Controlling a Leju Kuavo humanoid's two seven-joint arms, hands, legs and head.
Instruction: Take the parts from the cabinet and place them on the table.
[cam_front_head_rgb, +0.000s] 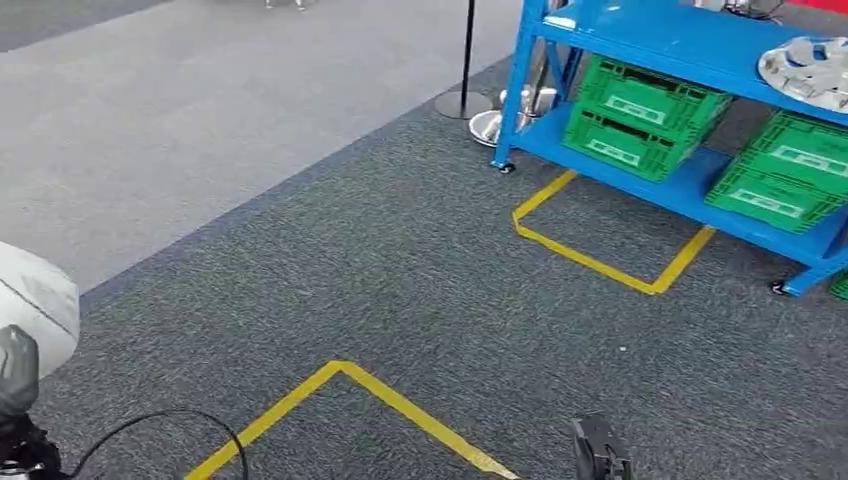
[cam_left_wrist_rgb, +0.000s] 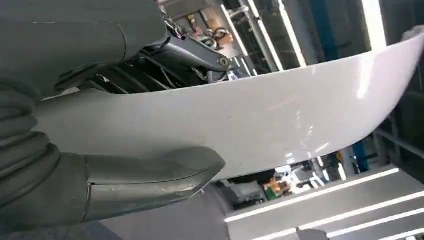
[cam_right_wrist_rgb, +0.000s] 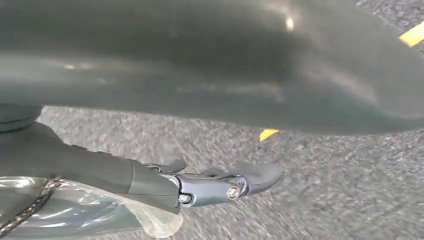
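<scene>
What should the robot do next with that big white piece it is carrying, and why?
Probably keep walking with it and look for the table. The left hand grips a curved white part, so the pick-up looks done. The head view shows carpet with yellow tape and the blue rack with green crates to the right, so turning away from the rack seems sensible.

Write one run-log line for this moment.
left hand: grips white part | right hand: holds nothing, above carpet | blue cabinet: ahead, right
</scene>
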